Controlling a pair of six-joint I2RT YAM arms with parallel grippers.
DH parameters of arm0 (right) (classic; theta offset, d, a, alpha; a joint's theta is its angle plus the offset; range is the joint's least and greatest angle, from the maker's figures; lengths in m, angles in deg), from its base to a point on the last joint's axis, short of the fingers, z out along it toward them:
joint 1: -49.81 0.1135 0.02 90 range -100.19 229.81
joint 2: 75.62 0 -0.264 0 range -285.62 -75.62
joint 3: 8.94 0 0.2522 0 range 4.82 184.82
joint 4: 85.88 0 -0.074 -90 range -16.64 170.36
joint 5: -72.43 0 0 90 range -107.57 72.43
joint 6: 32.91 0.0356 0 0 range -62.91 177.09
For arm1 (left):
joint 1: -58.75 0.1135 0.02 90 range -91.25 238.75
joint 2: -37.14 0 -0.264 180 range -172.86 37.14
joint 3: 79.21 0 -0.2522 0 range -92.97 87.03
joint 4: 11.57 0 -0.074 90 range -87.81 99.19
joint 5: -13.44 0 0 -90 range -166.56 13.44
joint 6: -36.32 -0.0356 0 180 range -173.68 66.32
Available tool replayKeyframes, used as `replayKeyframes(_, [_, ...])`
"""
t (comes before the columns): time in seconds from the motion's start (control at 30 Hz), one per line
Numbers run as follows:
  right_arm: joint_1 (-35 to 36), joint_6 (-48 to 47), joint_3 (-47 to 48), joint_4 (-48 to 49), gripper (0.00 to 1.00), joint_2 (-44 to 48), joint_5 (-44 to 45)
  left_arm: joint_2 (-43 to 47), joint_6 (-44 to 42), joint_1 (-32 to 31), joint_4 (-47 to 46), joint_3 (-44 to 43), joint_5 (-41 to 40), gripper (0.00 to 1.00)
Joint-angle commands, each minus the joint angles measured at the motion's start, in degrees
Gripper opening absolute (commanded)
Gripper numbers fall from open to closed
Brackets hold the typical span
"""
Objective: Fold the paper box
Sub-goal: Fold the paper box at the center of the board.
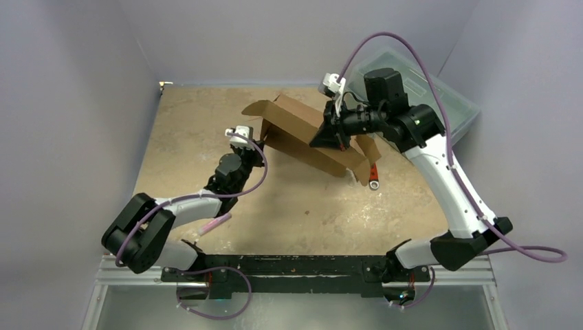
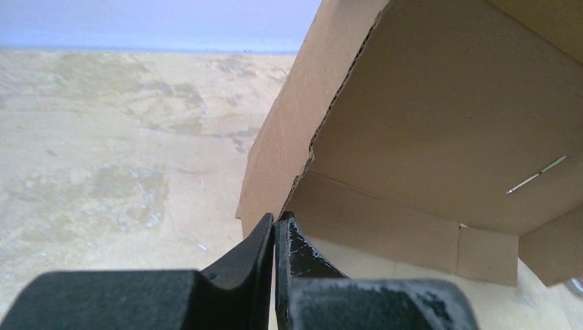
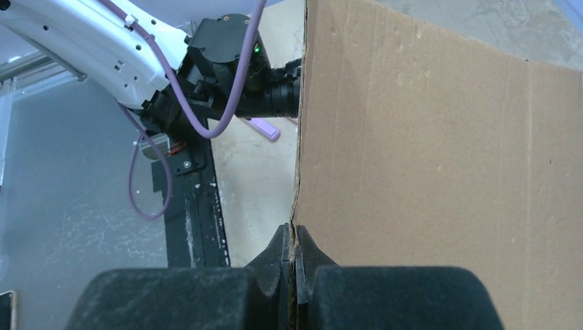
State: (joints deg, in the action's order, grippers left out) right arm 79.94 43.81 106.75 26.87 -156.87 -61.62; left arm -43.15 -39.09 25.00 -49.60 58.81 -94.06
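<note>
The paper box is a brown corrugated cardboard sheet, partly folded, held tilted above the table's middle. My right gripper comes in from the back right and is shut on its upper edge; in the right wrist view the jaws pinch the cardboard edge, and the panel fills the right side. My left gripper is at the box's lower left corner. In the left wrist view its jaws are shut, with a corner of the side wall caught at the tips. The box's inner floor rises to the right.
A translucent grey-green plastic toolbox stands at the back right. A red-handled wrench lies on the table just below the box's right end. A lilac pen-like stick lies beside the left arm. A metal rail runs along the near edge.
</note>
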Motion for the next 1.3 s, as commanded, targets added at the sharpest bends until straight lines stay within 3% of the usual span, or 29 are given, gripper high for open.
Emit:
replayKeyframes(0.0, [0.0, 0.6, -1.3, -0.3, 0.00, 3.9, -1.7, 3.6, 6.4, -1.0, 12.4, -1.6, 5.6, 0.00])
replayKeyframes(0.27, [-0.6, 5.2, -0.2, -0.4, 0.00, 6.2, -0.3, 10.1, 10.9, -1.9, 30.2, -8.3, 9.5, 0.00])
replayKeyframes(0.53, [-0.8, 6.0, 2.8, -1.1, 0.00, 5.0, 0.6, 12.0, 14.9, -2.1, 38.9, -11.5, 12.6, 0.00])
replayKeyframes(1.27, [-0.4, -0.2, -7.0, 0.0, 0.00, -0.4, -3.8, 9.6, 8.1, -2.0, 36.6, -4.9, 8.6, 0.00])
